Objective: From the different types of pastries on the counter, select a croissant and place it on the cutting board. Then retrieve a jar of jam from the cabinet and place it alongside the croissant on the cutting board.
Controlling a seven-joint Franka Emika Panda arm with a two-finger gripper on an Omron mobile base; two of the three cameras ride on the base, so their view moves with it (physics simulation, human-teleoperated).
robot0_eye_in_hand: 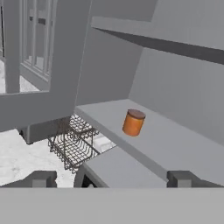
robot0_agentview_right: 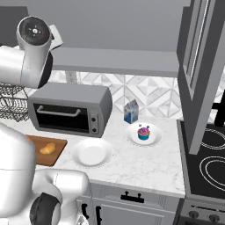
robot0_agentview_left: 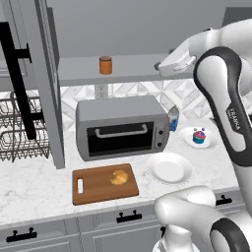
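You can read "FRANKA" running down the white forearm (robot0_agentview_left: 235,120); the blue-and-white carton (robot0_agentview_left: 173,118) carries print too small to make out.

From the left: the cabinet door (robot0_agentview_left: 47,78) stands swung open above the dish rack (robot0_agentview_left: 19,129), its black bar handle (robot0_agentview_left: 17,81) facing you. On the cabinet shelf (robot0_agentview_left: 133,69) the jar of jam (robot0_eye_in_hand: 133,122) stands upright near the front edge, with bare shelf on both sides of it. Below, the toaster oven (robot0_agentview_left: 122,126) sits at the back of the counter (robot0_agentview_left: 29,189). The cutting board (robot0_agentview_left: 96,187) lies near the counter's front edge with the croissant (robot0_agentview_left: 119,177) on its right half. Right of it sit an empty white plate (robot0_agentview_left: 171,169) and the cupcake (robot0_agentview_left: 199,136) on its own plate.

Your gripper (robot0_eye_in_hand: 111,178) is spread wide and empty, well short of the jar.
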